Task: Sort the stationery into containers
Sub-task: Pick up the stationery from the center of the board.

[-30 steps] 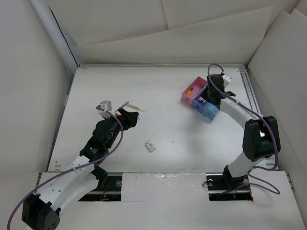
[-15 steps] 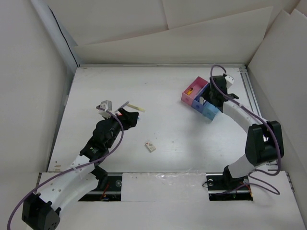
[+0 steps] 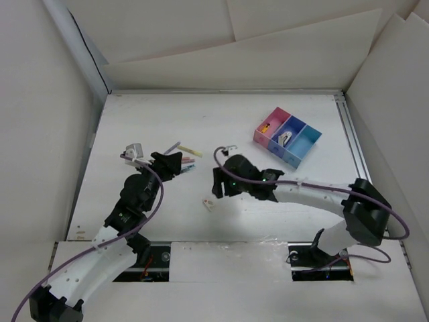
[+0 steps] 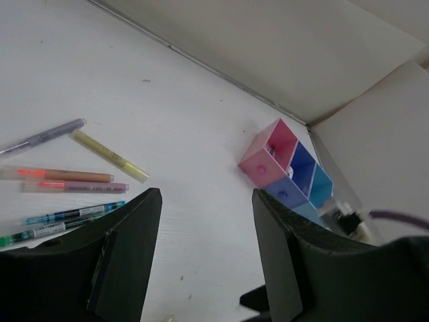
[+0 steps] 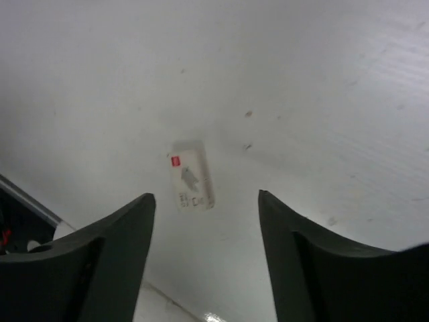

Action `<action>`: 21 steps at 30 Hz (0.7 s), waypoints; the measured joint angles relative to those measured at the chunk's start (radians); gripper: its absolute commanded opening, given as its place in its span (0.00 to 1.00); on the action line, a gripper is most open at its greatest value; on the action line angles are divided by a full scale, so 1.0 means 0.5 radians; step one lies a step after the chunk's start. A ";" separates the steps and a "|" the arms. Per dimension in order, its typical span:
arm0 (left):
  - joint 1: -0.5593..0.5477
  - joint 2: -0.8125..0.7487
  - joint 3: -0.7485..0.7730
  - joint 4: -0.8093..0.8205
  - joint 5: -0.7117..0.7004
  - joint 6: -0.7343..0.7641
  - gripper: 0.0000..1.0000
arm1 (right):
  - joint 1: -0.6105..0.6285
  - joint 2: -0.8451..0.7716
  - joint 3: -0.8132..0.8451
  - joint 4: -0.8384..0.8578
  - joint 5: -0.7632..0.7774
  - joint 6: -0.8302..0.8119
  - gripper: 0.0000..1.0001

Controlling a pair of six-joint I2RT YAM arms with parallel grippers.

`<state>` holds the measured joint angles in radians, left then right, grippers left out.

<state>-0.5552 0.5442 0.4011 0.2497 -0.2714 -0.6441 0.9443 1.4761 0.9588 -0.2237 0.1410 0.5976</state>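
Seen from above, the right gripper [image 3: 217, 182] hangs with its fingers apart just beside a small white eraser [image 3: 208, 203]. The eraser lies flat on the surface [image 3: 147, 121], well apart from the row of three boxes [image 3: 287, 137]. The left gripper [image 3: 182, 166], likewise apart and empty, sits over a cluster of pens [image 3: 190, 150]. The left wrist view lays those pens out one by one (light, stiff, likely to roll; best pinched mid-shaft), where the overhead blurs them together. Only the right wrist view shows the eraser's printed sleeve. It looks light, slightly soft and grippy, probably best taken across its narrow sides.
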 measured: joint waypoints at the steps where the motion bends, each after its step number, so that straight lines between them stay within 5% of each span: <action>1: 0.000 -0.008 0.000 -0.012 -0.024 -0.005 0.53 | 0.086 0.056 0.019 -0.022 0.011 -0.005 0.76; 6: 0.000 -0.012 0.000 -0.062 -0.115 -0.025 0.56 | 0.344 0.378 0.179 -0.114 0.095 -0.008 0.80; 11: 0.000 -0.011 0.000 -0.101 -0.181 -0.040 0.56 | 0.455 0.640 0.344 -0.154 0.192 -0.005 0.64; 17: 0.000 -0.011 0.000 -0.159 -0.252 -0.068 0.56 | 0.497 0.768 0.417 -0.200 0.358 0.029 0.57; 19: 0.000 -0.011 0.000 -0.175 -0.269 -0.075 0.56 | 0.497 0.782 0.434 -0.211 0.406 0.048 0.47; 21: 0.000 -0.011 0.000 -0.186 -0.285 -0.085 0.56 | 0.496 0.797 0.437 -0.214 0.453 0.068 0.26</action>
<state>-0.5552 0.5388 0.4011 0.1566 -0.4141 -0.6865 1.1923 1.8744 1.1774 -0.3305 0.3676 0.6315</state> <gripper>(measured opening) 0.556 0.460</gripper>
